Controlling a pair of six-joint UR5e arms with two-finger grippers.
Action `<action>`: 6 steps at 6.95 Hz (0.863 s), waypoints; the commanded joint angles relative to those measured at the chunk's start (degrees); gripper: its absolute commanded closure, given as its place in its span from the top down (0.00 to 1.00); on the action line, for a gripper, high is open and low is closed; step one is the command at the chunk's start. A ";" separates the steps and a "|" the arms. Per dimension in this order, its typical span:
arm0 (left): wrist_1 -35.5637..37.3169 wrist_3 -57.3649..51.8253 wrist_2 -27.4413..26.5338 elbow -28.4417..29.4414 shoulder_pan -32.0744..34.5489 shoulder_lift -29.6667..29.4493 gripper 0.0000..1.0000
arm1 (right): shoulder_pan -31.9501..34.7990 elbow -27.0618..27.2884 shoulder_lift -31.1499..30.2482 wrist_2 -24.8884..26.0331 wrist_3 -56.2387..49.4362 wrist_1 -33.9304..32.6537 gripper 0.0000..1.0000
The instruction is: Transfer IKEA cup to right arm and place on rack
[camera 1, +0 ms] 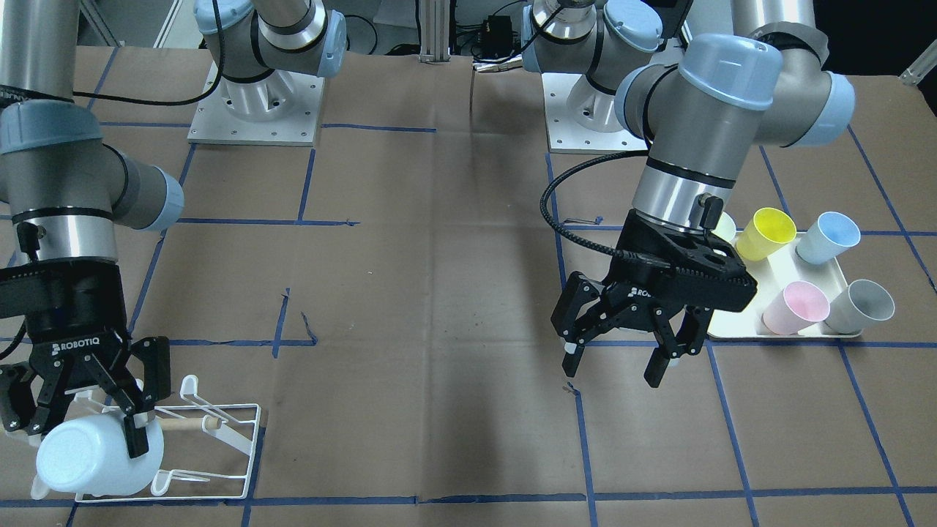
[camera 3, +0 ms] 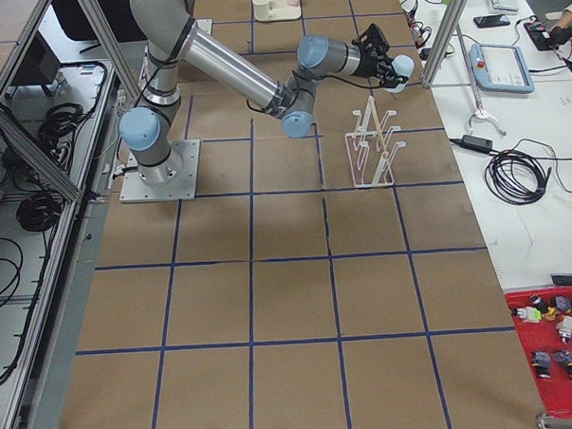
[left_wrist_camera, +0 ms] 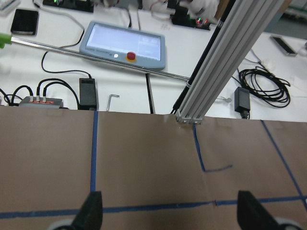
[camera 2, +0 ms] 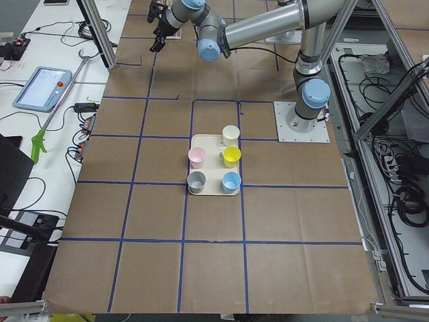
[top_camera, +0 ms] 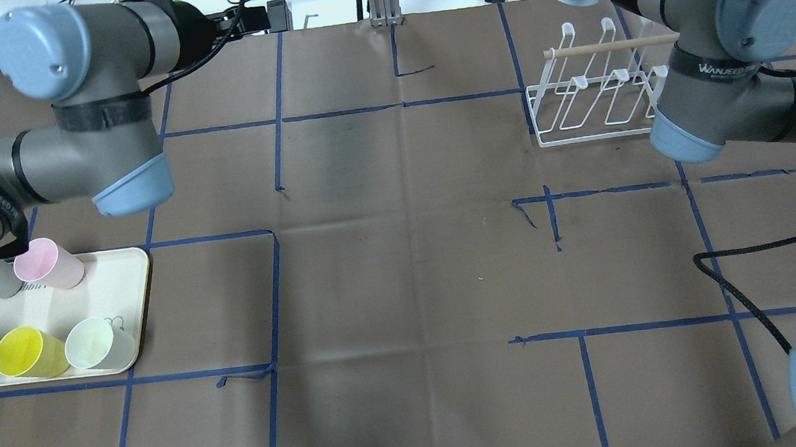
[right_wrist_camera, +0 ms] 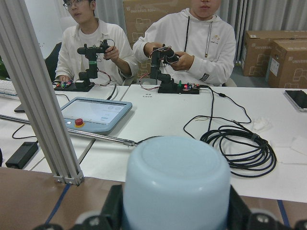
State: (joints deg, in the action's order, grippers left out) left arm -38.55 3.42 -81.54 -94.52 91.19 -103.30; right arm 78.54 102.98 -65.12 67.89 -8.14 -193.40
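Left gripper [camera 1: 613, 369] hangs with fingers spread (pointing down); right gripper [camera 1: 77, 432] clasps the cup [camera 1: 88, 460].

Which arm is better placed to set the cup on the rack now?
Right. The right gripper is shut on the pale cup at the rack; the left gripper hangs open and empty beside the tray, across the table.

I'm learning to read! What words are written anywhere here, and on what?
"ROBOTIQ": on the right claw.
"WANJEED": on the strap round the right arm.
Print on the left claw: too small to read.
Print on the boxes: "UNIVERSAL ROBOTS".
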 commanded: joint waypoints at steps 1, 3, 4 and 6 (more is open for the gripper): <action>-27.51 0.00 -5.54 4.52 1.18 3.61 0.99 | -0.14 -0.93 4.20 0.39 -3.19 -3.64 0.37; -43.38 -0.08 -7.32 4.70 0.31 8.18 0.99 | -0.14 -0.50 6.05 0.57 -3.46 -3.65 0.38; -46.41 -0.78 -7.40 4.96 0.30 9.77 0.99 | -0.14 -0.50 6.41 0.57 -3.46 -3.65 0.38; -46.97 -3.32 -7.58 4.87 -1.44 10.40 0.99 | -0.14 -0.58 7.81 0.57 -3.46 -3.65 0.38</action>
State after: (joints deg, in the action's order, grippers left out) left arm -84.56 1.71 -89.03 -89.64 90.91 -93.42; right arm 78.40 102.41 -58.16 68.46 -11.59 -197.08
